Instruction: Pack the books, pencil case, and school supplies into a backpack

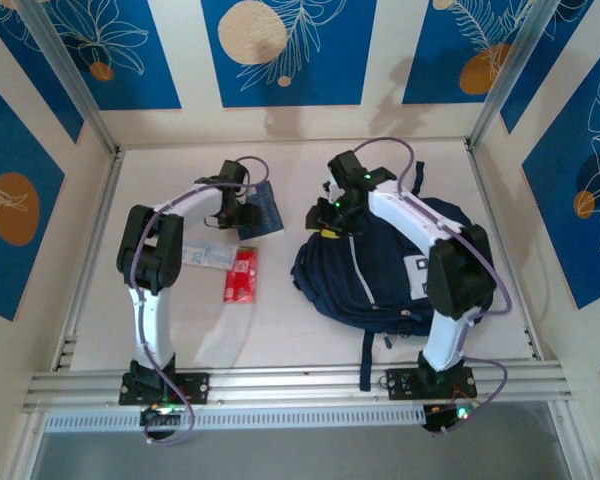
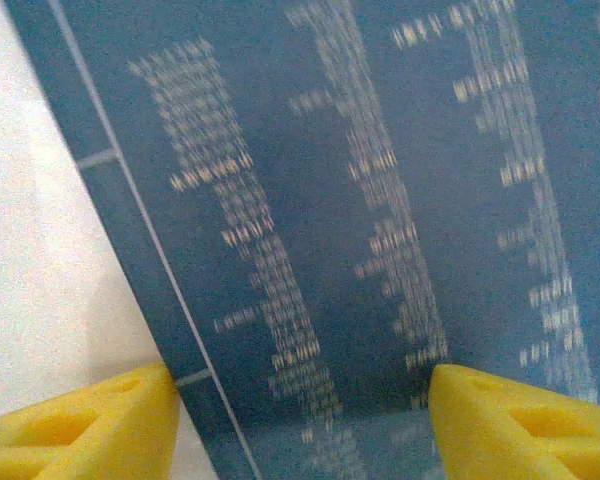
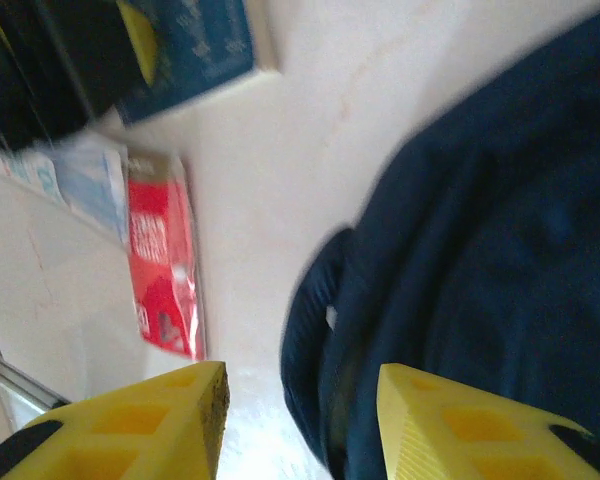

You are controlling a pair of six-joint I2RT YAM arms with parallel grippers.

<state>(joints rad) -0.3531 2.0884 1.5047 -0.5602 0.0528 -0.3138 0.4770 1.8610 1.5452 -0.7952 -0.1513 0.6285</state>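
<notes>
A dark navy book [image 1: 268,208] with white print lies on the table left of the backpack [image 1: 380,265]. My left gripper [image 1: 242,213] hovers over it. In the left wrist view the book [image 2: 360,200] fills the frame and the left gripper [image 2: 305,420] is open, one yellow fingertip at the book's left edge and the other over its cover. My right gripper [image 1: 330,215] is at the backpack's upper left rim. In the right wrist view it [image 3: 300,400] is open, with the backpack's [image 3: 480,250] dark edge between the fingers. A red packet [image 1: 242,275] lies on the table.
A pale flat item [image 1: 205,257] lies beside the red packet [image 3: 160,260], under the left arm. A backpack strap [image 1: 366,360] hangs over the front rail. Walls close the table [image 1: 300,330] at the back and both sides.
</notes>
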